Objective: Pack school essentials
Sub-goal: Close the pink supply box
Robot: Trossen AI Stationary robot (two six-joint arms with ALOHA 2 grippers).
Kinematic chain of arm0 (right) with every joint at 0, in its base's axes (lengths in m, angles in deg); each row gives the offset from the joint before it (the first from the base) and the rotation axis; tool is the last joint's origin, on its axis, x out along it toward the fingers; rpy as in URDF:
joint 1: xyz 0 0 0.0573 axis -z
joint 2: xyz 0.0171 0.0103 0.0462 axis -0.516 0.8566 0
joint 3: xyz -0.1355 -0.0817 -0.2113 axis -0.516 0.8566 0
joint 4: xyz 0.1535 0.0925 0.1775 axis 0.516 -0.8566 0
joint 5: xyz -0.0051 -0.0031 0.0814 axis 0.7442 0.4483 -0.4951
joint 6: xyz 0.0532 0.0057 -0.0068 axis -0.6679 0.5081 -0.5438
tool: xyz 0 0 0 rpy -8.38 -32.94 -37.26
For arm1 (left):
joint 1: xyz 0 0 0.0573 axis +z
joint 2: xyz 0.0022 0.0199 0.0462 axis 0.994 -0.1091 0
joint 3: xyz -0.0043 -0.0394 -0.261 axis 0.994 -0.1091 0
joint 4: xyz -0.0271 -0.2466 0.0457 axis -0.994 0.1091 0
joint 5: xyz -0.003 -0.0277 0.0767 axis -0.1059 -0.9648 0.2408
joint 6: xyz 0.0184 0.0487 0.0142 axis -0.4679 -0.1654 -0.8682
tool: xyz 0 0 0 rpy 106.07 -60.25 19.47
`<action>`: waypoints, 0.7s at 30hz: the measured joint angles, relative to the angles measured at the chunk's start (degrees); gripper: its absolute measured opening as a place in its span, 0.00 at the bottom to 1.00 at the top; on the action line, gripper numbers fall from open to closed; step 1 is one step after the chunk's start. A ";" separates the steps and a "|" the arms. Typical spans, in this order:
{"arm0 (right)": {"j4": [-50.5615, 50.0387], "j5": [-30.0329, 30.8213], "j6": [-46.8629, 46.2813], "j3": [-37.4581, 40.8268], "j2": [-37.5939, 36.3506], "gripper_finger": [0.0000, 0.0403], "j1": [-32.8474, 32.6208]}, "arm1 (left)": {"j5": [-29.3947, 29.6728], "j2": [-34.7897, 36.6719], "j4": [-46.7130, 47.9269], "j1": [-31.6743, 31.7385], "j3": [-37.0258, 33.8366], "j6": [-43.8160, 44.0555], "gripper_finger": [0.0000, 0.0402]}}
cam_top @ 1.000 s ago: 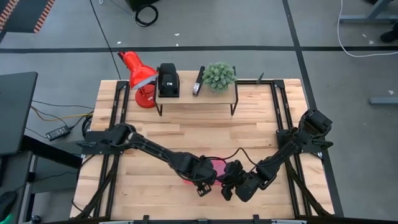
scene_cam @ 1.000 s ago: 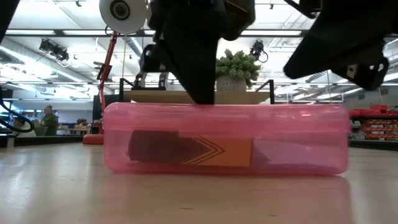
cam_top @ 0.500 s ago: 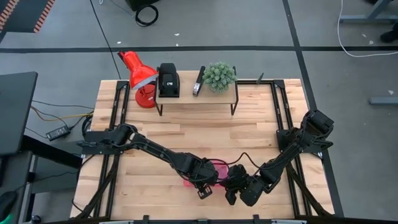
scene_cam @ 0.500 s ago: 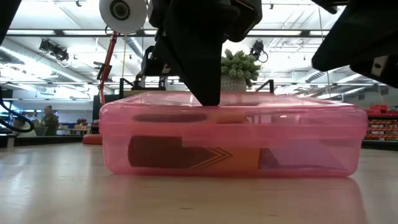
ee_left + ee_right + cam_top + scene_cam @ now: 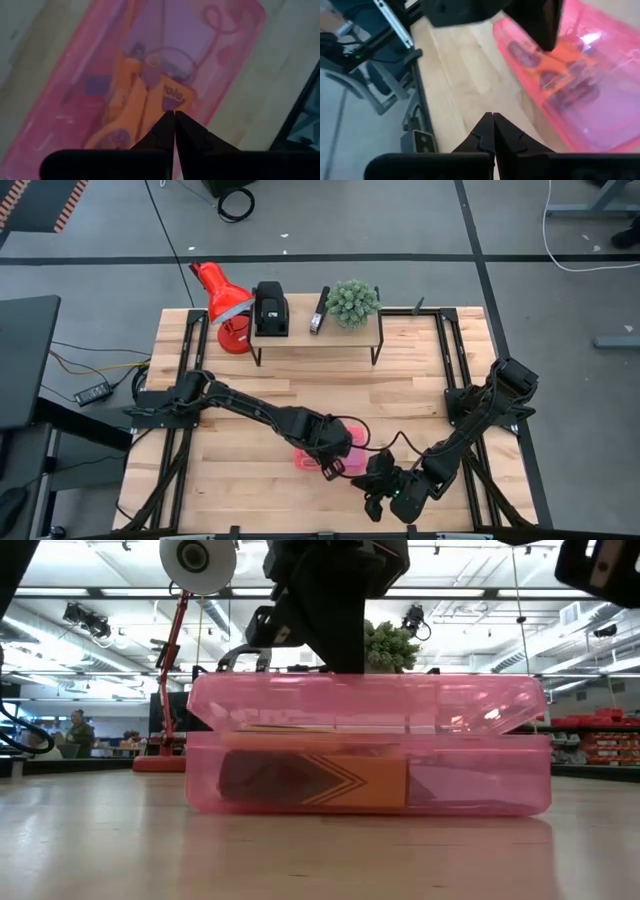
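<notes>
Two grippers are in play around one pink case (image 5: 368, 745), and I take that case as my landmark. It sits on the table (image 5: 400, 380) near its front edge, well apart from the shelf (image 5: 315, 332) with the plant (image 5: 352, 301) at the back and from the red lamp (image 5: 220, 295) beside that shelf. My left gripper (image 5: 174, 131) is right above the case, fingers pressed together with nothing between them, their tips on or just over the lid; the low view shows the lid sitting slightly proud of the base, so I judge it is not snapped down yet. My right gripper (image 5: 493, 131) is just beside the case, toward the table's front edge, also pressed shut and empty, hovering over bare wood. Through the translucent plastic I see the crayon box (image 5: 340, 783) with its chevron mark, the scissors (image 5: 127, 107) lying across it and a lavender notepad (image 5: 470, 785) at one end; the smaller items I cannot pick out. I expect the case to be light, stiff and slick, so it will skate on the wood under a sideways push. I would press straight down on the lid near its front lip, and for lifting I would pinch across a short end wall, not the flexing lid.
</notes>
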 joint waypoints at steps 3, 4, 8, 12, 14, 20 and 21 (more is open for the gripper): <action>-4.35 1.33 -0.23 -2.21 -0.01 0.01 0.00 | -0.18 0.09 -0.17 -0.10 0.00 -0.07 0.04; -5.13 1.45 -0.37 -2.62 -0.03 0.01 0.00 | -0.25 0.11 -0.21 -0.26 0.00 -0.07 0.04; -7.90 2.26 -1.55 -2.75 -0.04 0.01 -0.09 | 0.40 -1.46 -1.10 -1.22 0.15 -0.34 0.04; -10.79 2.48 -3.60 -2.75 -0.04 0.01 -0.07 | -0.64 -4.39 -1.90 -1.80 0.46 -2.55 0.04; -11.16 2.52 -4.05 -2.75 -0.04 0.01 -0.07 | -2.97 -5.64 -1.89 -1.47 0.60 -2.72 0.04; -11.14 2.47 -4.50 -2.75 -0.04 0.01 -0.33 | -3.67 -6.29 -3.00 -0.08 0.50 -2.83 0.03; -11.14 2.47 -4.52 -2.75 -0.04 0.01 -0.33 | -3.90 -6.29 -3.20 0.24 0.48 -2.85 0.03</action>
